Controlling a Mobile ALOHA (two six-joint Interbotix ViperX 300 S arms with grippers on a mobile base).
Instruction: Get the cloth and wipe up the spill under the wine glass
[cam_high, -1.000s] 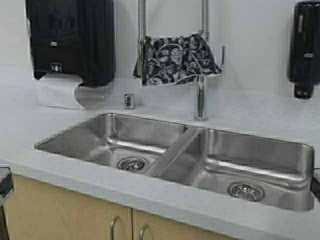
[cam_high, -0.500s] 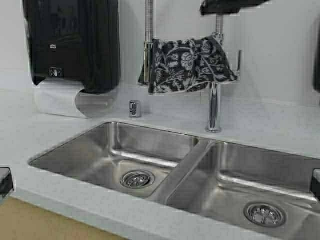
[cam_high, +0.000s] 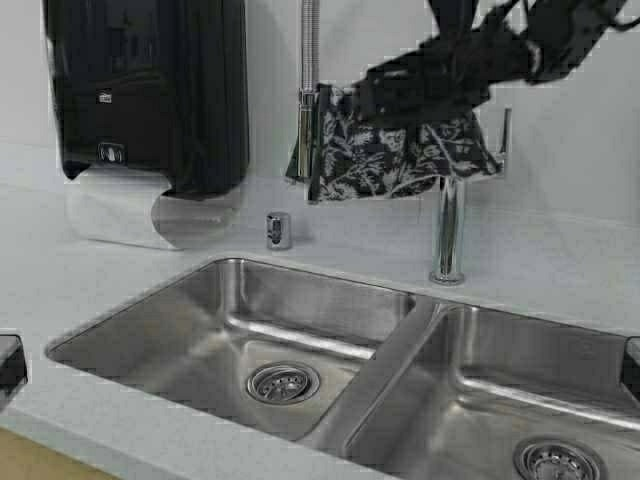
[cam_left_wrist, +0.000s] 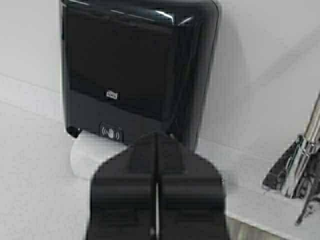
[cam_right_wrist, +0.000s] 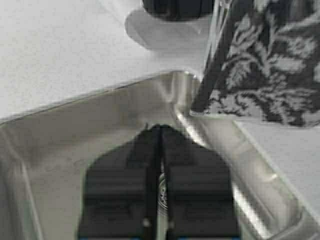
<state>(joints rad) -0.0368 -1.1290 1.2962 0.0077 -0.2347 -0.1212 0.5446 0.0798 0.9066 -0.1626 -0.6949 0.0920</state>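
One step underway: fetching cloth (cam_high: 400, 165) | right gripper (cam_right_wrist: 159, 150) opening, empty, above cloth on faucet (cam_high: 447, 230) | left gripper (cam_left_wrist: 157, 165) closed, parked | next: descend onto cloth

The cloth (cam_high: 400, 160) hangs draped over the faucet (cam_high: 447, 235) behind the double sink (cam_high: 330, 350). The right gripper (cam_high: 380, 90), fingers partly open, sits just in front of the cloth's upper edge. The faucet's hose (cam_high: 310, 90) flanks the cloth on the left (close beside it). The paper towel dispenser (cam_high: 145, 90) stands well apart. Both sink basins are open below.
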